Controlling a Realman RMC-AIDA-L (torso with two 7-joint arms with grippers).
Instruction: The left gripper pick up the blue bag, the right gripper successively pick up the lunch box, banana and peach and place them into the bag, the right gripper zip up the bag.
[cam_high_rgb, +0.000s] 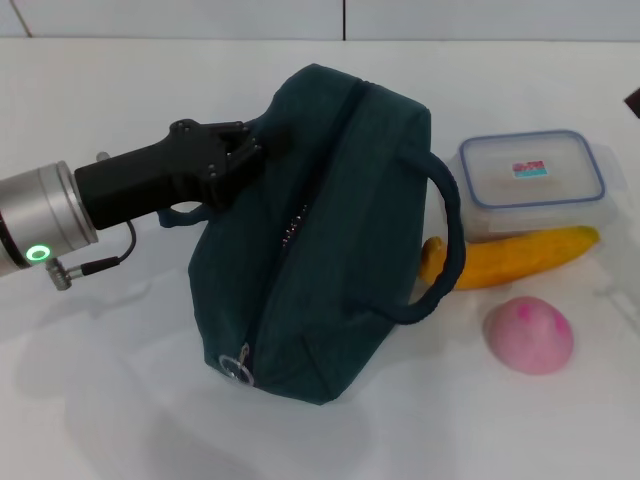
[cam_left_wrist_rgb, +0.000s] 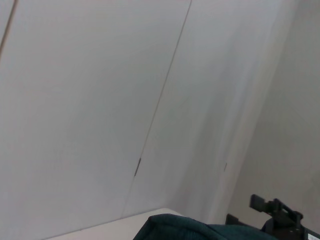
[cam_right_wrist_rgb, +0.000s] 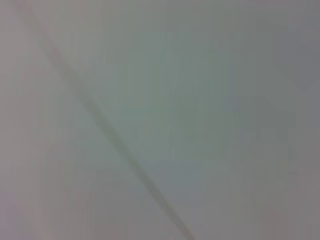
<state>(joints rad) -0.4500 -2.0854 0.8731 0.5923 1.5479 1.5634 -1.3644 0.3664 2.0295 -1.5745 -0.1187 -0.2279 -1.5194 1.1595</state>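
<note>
We have the left pincer (cam_high_rgb: 250, 150) against the bag's (cam_high_rgb: 330, 240) left side, steadying it on the worktop (cam_high_rgb: 120, 400); box (cam_high_rgb: 532, 182), banana (cam_high_rgb: 520, 258), peach (cam_high_rgb: 528, 334) wait alongside.

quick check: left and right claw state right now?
Left claw: at the blue bag's left edge, against the fabric; open or closed cannot be told.
Right claw: not in view.

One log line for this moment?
left tool: at bag top edge | right tool: out of view | box, banana, peach: on table, right of bag
</note>
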